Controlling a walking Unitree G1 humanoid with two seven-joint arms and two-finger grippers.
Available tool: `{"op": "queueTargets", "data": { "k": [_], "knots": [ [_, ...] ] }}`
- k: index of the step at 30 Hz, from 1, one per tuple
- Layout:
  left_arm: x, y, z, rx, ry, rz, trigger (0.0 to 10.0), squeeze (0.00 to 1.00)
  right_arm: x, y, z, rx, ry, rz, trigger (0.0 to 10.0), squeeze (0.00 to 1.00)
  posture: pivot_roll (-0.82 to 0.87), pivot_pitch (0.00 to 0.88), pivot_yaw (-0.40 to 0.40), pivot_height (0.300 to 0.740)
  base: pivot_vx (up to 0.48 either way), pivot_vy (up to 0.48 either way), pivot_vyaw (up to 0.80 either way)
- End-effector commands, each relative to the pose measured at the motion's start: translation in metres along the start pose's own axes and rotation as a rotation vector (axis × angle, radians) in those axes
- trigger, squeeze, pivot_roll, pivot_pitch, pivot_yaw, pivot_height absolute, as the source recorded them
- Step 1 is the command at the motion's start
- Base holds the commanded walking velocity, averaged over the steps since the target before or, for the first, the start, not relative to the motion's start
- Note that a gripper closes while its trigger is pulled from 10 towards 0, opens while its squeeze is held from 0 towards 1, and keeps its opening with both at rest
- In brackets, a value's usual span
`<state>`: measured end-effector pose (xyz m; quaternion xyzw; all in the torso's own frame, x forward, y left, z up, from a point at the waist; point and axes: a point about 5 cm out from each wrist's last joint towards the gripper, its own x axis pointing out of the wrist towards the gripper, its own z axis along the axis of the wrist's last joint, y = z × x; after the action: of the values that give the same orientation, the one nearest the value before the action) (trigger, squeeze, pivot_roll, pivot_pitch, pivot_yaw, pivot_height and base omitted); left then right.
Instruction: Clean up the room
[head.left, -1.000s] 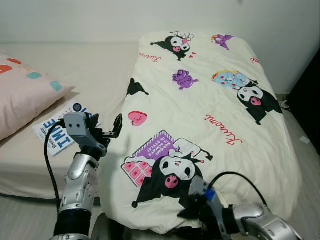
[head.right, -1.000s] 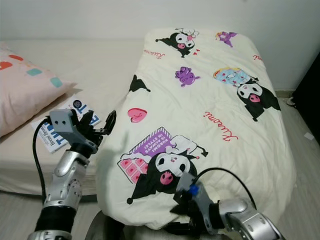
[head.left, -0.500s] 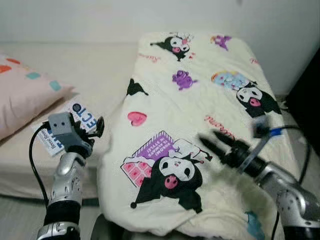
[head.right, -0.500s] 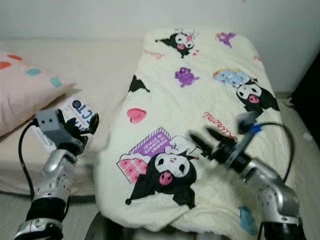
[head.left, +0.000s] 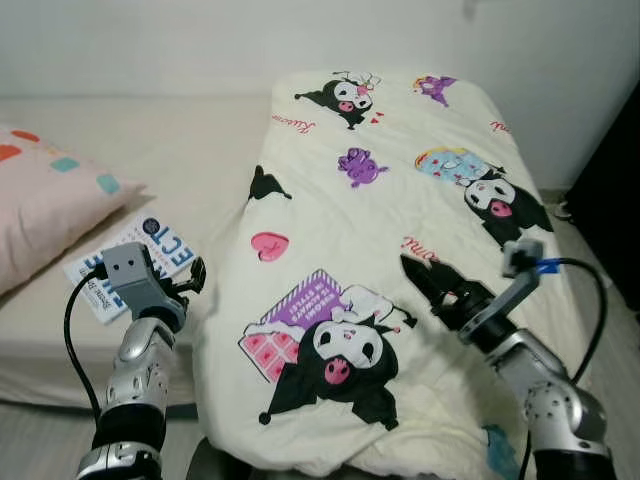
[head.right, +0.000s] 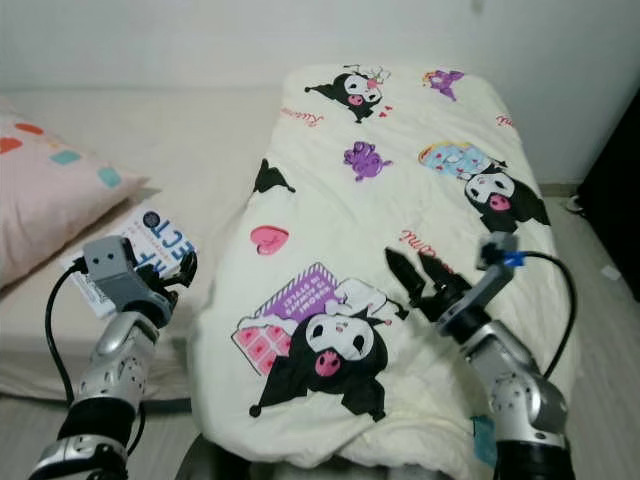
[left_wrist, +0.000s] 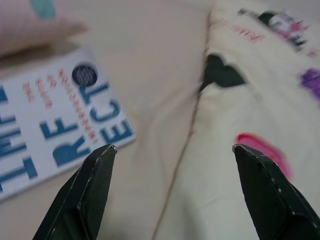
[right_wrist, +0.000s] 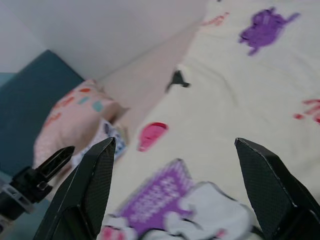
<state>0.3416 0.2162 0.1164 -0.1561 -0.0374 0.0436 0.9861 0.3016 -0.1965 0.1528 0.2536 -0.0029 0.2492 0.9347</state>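
Head views: the comforter (head.left: 400, 250) covers the bed's (head.left: 190, 150) right half, its near edge cut off. A book (head.left: 130, 262) lies beside the pillow (head.left: 45, 215), partly hidden by the left tool (head.left: 190, 278), which hovers at the comforter's left edge. The right tool (head.right: 420, 275) hangs above the comforter's middle.

Left wrist view: fingers (left_wrist: 87, 192) spread wide, gripping nothing; book and comforter edge lie below, blurred.

Right wrist view: fingers (right_wrist: 90, 187) spread, empty, comforter beneath.
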Motion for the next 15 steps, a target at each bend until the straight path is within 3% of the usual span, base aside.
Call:
{"op": "queueTargets", "data": {
  "k": [1, 5, 15],
  "knots": [
    [-0.003, 0.003, -0.004, 0.002, 0.002, -0.006, 10.0, 0.00, 0.003, 0.003, -0.003, -0.007, 0.010, 0.016, 10.0, 0.00, -0.09, 0.140, 0.059, 0.612, 0.000, 0.000, 0.00],
    [-0.004, 0.002, -0.009, 0.016, 0.015, -0.018, 10.0, 0.00, 0.006, 0.004, -0.006, -0.010, 0.014, 0.015, 10.0, 0.00, -0.09, 0.139, 0.062, 0.626, 0.000, 0.000, 0.00],
    [-0.021, 0.016, -0.042, 0.078, 0.147, 0.002, 10.0, 0.00, 0.003, 0.000, -0.025, 0.003, 0.062, -0.020, 10.0, 0.00, -0.08, 0.127, 0.061, 0.657, 0.000, 0.000, 0.00]
  ]
}}
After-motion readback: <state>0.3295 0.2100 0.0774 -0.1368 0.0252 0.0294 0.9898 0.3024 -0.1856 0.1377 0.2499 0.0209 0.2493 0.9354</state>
